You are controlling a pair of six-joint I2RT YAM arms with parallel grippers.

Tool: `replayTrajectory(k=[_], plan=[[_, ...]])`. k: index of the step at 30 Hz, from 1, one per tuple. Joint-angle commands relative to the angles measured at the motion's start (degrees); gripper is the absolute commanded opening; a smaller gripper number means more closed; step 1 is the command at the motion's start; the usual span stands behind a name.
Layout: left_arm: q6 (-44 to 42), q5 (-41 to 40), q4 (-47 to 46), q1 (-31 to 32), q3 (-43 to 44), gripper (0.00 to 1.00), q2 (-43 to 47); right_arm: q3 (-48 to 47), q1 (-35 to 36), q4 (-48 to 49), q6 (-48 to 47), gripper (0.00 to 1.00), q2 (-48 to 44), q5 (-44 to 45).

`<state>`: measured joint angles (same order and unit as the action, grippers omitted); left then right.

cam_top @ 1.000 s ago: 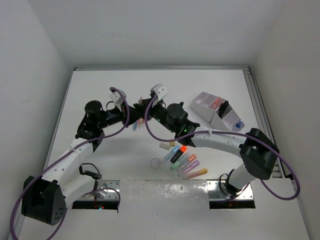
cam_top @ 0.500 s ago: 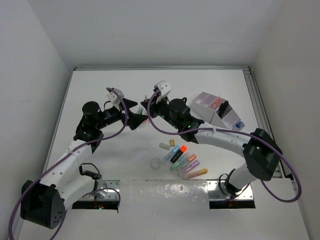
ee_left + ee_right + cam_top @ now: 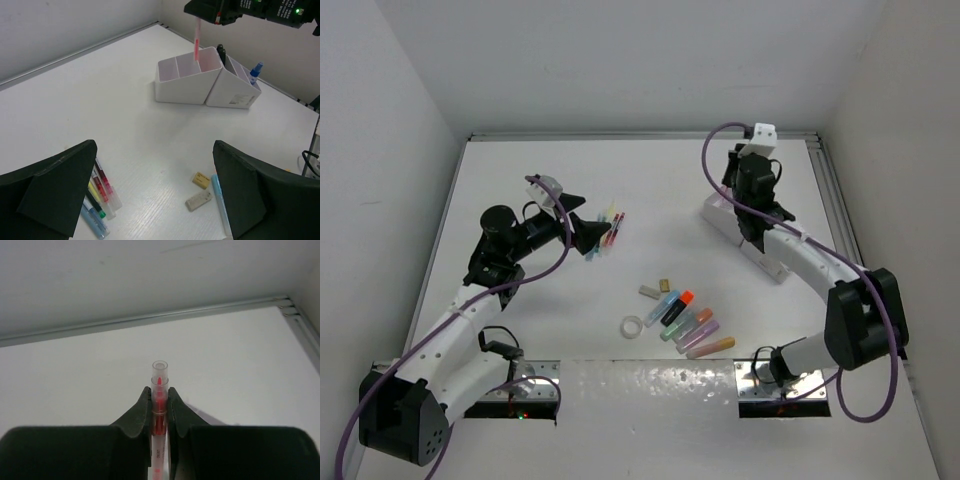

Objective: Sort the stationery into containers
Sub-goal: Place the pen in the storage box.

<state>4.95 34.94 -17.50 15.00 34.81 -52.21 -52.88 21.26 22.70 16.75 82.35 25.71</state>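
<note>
White tabletop [image 3: 520,190]: red pen [image 3: 196,42] pinched upright in right gripper [image 3: 159,392] above organizer [image 3: 182,87]; left gripper [image 3: 154,160] spread wide beside loose pens [image 3: 100,192].

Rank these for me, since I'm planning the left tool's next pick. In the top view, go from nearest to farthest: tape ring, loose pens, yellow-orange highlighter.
1. Loose pens, just beside the left tool.
2. Tape ring, centre, toward the near edge.
3. Yellow-orange highlighter, farther right, near edge.
</note>
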Motion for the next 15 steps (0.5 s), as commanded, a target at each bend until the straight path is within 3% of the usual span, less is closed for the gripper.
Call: replayTrajectory(k=[1,5,15], plan=[[-1.52,-1.71,0.27,-0.41,0.44,1.0,1.14,0.15,-2.97,0.07,-0.06,0.0,1.23,4.95],[-1.79,-2.15,0.53,-0.68,0.61,1.0,0.7,-0.64,-6.57,0.59,-0.14,0.0,4.22,6.54],[-2.4,-2.51,0.54,-1.82,0.53,1.0,-0.53,4.36,-7.46,4.72,-0.76,0.0,3.26,10.14]])
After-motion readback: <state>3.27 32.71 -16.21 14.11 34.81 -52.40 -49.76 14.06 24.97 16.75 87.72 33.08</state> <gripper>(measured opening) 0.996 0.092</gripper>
